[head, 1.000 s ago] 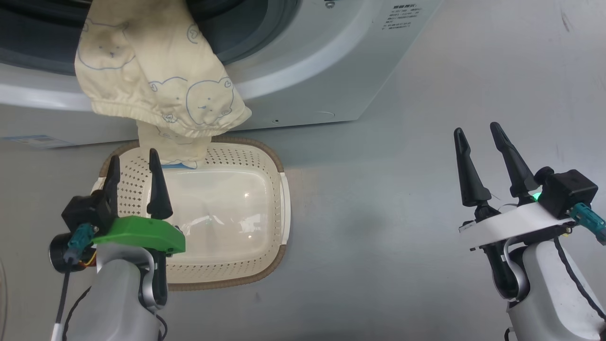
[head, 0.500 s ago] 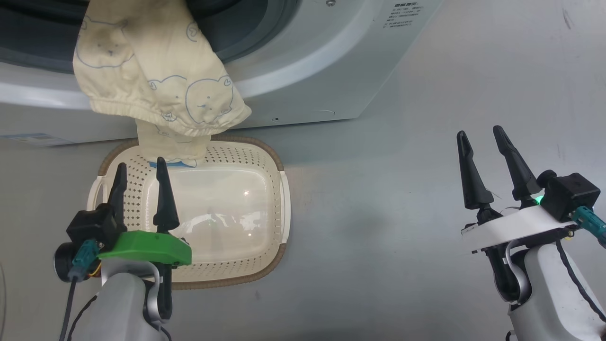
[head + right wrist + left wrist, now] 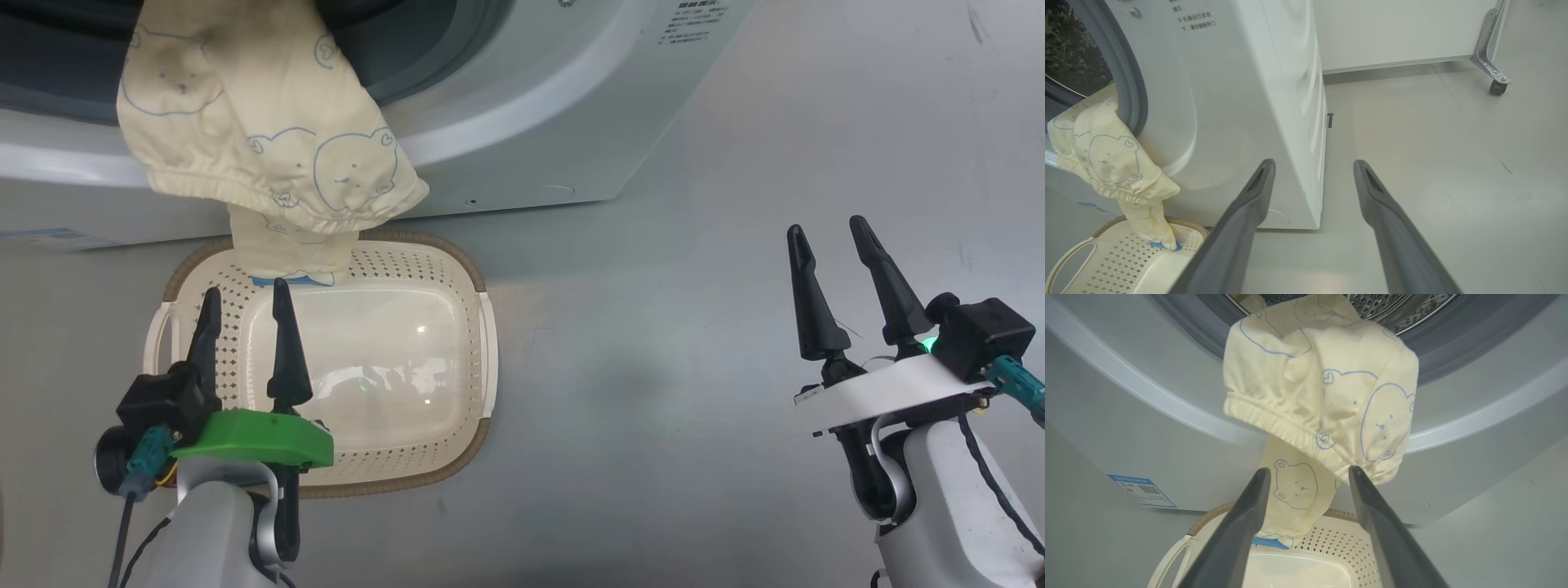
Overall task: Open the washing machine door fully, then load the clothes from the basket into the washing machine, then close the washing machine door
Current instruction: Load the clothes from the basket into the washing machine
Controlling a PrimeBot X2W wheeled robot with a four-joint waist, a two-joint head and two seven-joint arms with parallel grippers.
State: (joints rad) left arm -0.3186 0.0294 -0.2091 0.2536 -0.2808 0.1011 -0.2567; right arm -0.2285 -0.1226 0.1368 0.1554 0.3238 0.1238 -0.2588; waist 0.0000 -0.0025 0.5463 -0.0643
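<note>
The clothes (image 3: 261, 147) spill from the washing machine (image 3: 531, 122) opening, their blue-trimmed end reaching down into the basket (image 3: 461, 273) just below. The left hand (image 3: 245, 288) hovers over the basket, fingers apart and empty; the right hand (image 3: 826, 226), likewise spread, hangs well aside.

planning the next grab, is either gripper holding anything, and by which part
Nothing is held: the left gripper and right gripper are both open and empty.
</note>
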